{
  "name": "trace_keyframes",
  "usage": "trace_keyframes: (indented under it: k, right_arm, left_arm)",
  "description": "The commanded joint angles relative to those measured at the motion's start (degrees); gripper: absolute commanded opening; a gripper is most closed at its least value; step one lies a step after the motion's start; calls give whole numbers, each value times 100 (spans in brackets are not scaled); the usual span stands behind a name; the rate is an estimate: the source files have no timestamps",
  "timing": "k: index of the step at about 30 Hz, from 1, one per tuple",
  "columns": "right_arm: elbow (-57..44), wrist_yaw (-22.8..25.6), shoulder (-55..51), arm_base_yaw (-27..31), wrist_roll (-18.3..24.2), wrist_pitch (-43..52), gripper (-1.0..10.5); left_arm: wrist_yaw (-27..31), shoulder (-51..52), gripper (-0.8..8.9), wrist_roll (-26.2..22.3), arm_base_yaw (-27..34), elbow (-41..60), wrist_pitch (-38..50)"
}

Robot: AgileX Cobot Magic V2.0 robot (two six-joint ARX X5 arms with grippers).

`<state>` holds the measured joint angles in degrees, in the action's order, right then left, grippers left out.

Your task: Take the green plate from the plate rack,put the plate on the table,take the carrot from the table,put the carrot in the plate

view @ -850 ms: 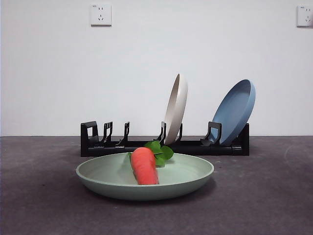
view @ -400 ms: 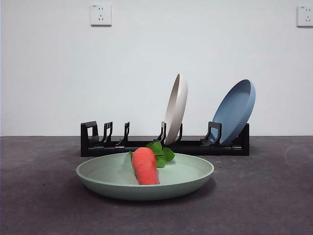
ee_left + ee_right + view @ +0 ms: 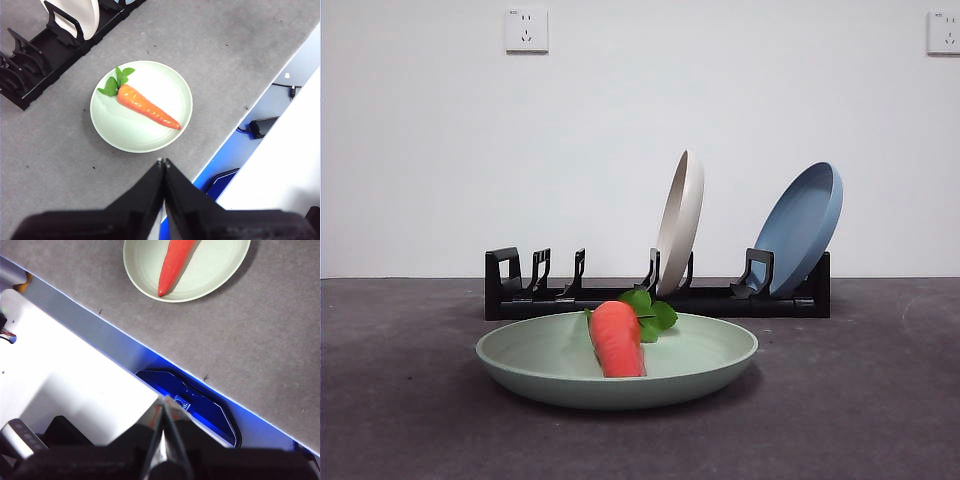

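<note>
The green plate (image 3: 540, 365) lies flat on the dark grey table (image 3: 860, 400), in front of the black plate rack (image 3: 580, 298). The carrot (image 3: 615, 338) lies in the plate, leafy top toward the rack. The plate (image 3: 120, 127) and carrot (image 3: 147, 106) also show in the left wrist view, and the plate (image 3: 215, 270) and carrot (image 3: 175, 265) in the right wrist view. My left gripper (image 3: 163, 161) is shut and empty, held high above the table's front edge. My right gripper (image 3: 162, 407) is shut and empty, back past the table's edge. Neither gripper shows in the front view.
A cream-white plate (image 3: 680, 220) and a blue plate (image 3: 800, 228) stand in the rack's middle and right slots; its left slots are empty. The table's front edge (image 3: 100, 330) runs near the plate, with cables and a power brick (image 3: 260, 127) below.
</note>
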<state>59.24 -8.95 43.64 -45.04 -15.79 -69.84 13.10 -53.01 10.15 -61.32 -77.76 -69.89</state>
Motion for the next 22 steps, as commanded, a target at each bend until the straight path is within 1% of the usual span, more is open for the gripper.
trace_keyframes:
  k: [1, 10, 11, 13, 14, 16, 18, 19, 20, 22]
  right_arm:
    - [-13, 13, -17, -13, 24, 28, 2]
    - [-13, 13, -17, -13, 22, 28, 2]
    - [-13, 13, -17, -13, 24, 28, 2]
    - [-13, 13, -17, -13, 24, 28, 2]
    - [-13, 13, -17, -13, 22, 28, 2]
    - [-13, 13, -17, -13, 22, 26, 2]
    - [-13, 13, -20, -13, 22, 28, 2]
    - [-13, 11, -22, -13, 22, 28, 2]
    - [-13, 13, -22, -13, 22, 28, 2]
    - [-13, 13, -20, -13, 22, 28, 2]
  left_arm:
    - [20, 7, -3, 37, -20, 28, -7]
    - [22, 9, -3, 37, -20, 28, -7]
    - [39, 11, -3, -33, 4, 28, -9]
    - [55, 81, -3, -323, 131, 28, 68]
    - [66, 138, -3, -496, 260, 37, 240]
    - [149, 297, -3, -931, 599, 87, 841]
    - [68, 562, -3, -1478, 1137, 254, 1882]
    - [-72, 726, -3, -1676, 1456, 391, 2435]
    - [-271, 901, -3, -1794, 1797, 553, 2977]
    - [-645, 1224, -3, -1825, 2457, 920, 3888]
